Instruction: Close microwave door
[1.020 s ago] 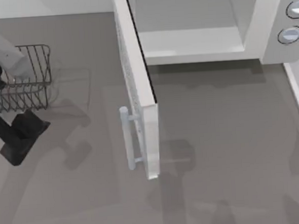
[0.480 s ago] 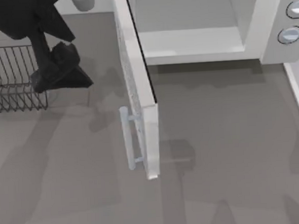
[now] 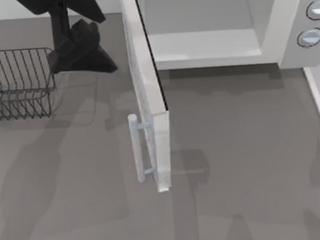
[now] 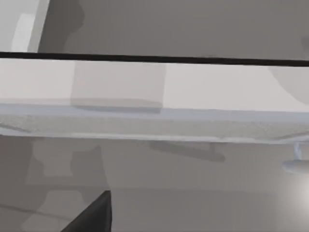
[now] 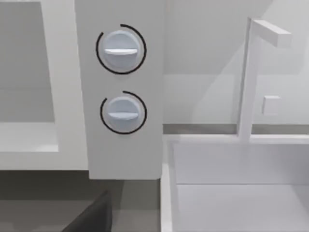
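The microwave (image 3: pixel 290 30) stands at the back of the table, its pale cavity (image 3: pixel 209 41) exposed. The microwave door (image 3: pixel 147 82) swings out toward the front, roughly square to the microwave's front, with its pale bar handle (image 3: pixel 135 148) on the left face. My left gripper (image 3: pixel 84 53) hovers at the back left, a short way left of the door's outer face and near its hinge end. The left wrist view looks at the door (image 4: pixel 154 101) from close by. My right gripper (image 5: pixel 91 217) faces the two knobs (image 5: pixel 120 48) on the microwave's side panel.
A dark wire rack (image 3: pixel 16 82) sits at the left, just left of and below my left gripper. A white basin with a tall tap (image 5: pixel 251 82) stands to the right of the microwave. Bare grey tabletop (image 3: pixel 238 158) spreads in front of the cavity.
My left arm has swung from the far left, over the wire rack, up and rightward toward the door's outer face. The door has not moved.
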Controlling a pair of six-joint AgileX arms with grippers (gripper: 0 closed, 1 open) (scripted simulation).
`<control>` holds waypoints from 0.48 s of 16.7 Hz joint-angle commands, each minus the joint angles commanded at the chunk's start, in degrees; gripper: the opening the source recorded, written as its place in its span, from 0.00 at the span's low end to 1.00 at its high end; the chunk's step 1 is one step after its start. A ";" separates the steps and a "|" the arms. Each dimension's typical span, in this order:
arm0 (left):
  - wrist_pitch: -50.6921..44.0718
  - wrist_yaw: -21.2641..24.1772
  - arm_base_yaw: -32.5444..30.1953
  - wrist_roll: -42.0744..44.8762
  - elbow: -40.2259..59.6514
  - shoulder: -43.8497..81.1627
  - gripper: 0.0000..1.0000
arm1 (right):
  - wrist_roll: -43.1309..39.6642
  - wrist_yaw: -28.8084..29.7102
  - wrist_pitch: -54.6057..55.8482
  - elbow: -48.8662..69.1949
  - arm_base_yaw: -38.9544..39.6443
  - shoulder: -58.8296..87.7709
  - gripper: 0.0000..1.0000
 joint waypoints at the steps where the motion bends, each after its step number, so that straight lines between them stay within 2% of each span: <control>1: 0.00 0.00 0.00 0.00 0.00 0.00 1.00 | 0.00 0.00 0.00 0.00 0.00 0.00 1.00; 5: 1.05 -0.12 -0.18 -0.34 -1.06 -0.22 1.00 | 0.00 0.00 0.00 0.00 0.00 0.00 1.00; 8: 6.62 -0.54 -1.84 -1.92 -6.31 -0.43 1.00 | 0.00 0.00 0.00 0.00 0.00 0.00 1.00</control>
